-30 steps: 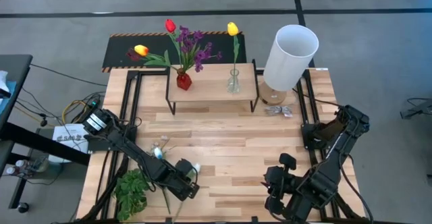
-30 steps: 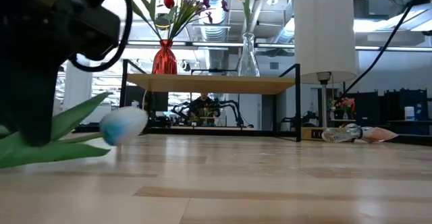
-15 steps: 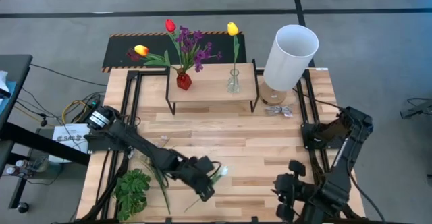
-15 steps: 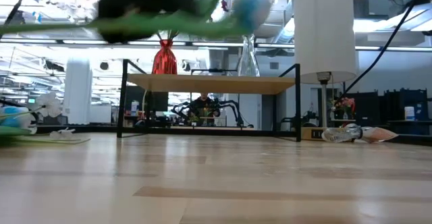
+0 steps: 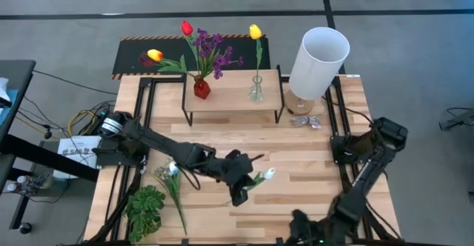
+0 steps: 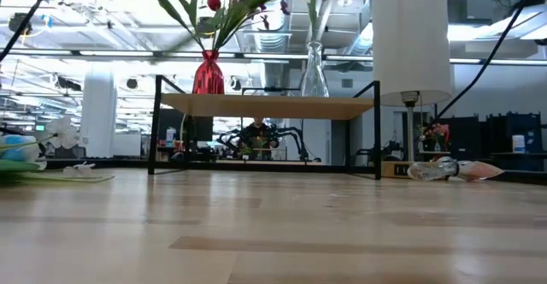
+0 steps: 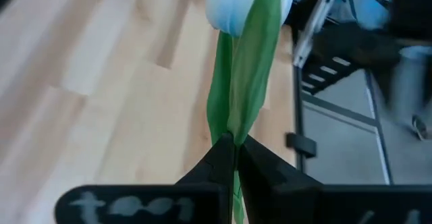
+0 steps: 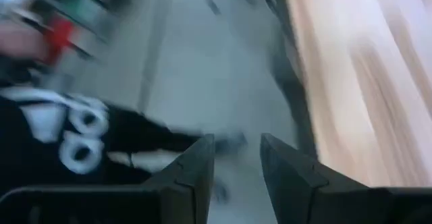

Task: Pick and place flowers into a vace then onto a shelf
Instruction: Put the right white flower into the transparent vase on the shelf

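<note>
- The left end effector [image 5: 238, 189] has swung from the worktop's [image 5: 296, 164] front-left toward its middle, clenched on a white tulip [image 5: 268, 173].
- The right end effector [image 8: 233, 158], fingers apart, hangs past the front edge.
- Lift stem-down over the clear vase [image 5: 256, 92] on the shelf [image 5: 229, 98].

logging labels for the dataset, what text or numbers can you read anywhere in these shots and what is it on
None reads clearly.
White box beside the table's left edge: dark print, too small to read.
Left gripper housing: pale marks, too blurred to read.
Dark thing with white marks in the right wrist view: blurred, unreadable.
</note>
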